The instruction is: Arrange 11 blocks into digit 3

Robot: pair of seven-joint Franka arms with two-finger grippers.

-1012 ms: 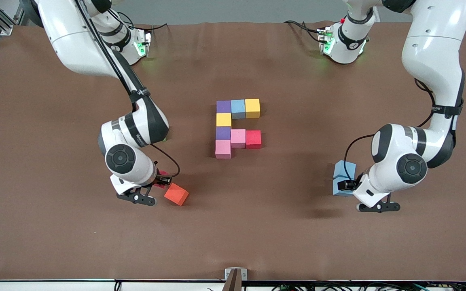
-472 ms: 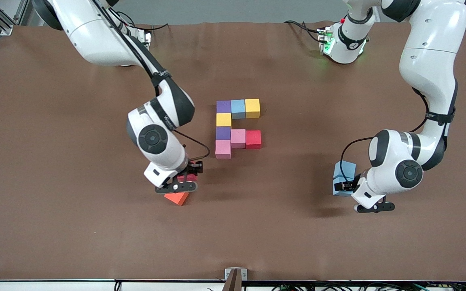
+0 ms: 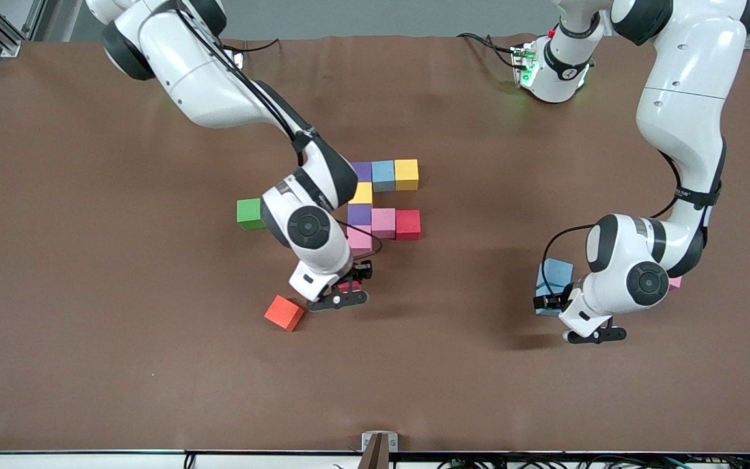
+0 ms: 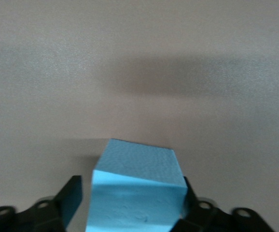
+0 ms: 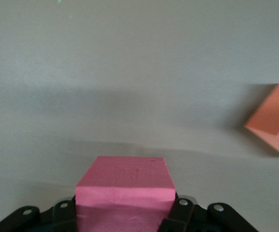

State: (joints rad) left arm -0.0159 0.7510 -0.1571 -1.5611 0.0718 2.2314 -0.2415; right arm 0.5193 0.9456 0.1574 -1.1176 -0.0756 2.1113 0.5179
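Blocks for the digit 3, small matte foam cubes, lie touching in the middle of the brown table. The row farthest from the front camera reads purple cube, light blue cube, yellow cube. A second yellow cube sits under the purple one, then a second purple cube, with a pink cube and a red cube running off it toward the left arm's end. Another pink cube is the nearest piece so far; the right arm's wrist covers part of this column.

The right tool hangs over bare table just in front of that nearest pink cube, clamped on a second red foam cube that fills the space between its fingers. An orange foam cube lies turned at an angle close by, toward the right arm's end. A green foam cube rests beside the right arm's wrist.

At the left arm's end, the left tool is down around a light blue foam cube, fingers apart on either side of it, one finger showing a thin gap from the cube's face. A third light blue cube sits just beside it, farther from the front camera.
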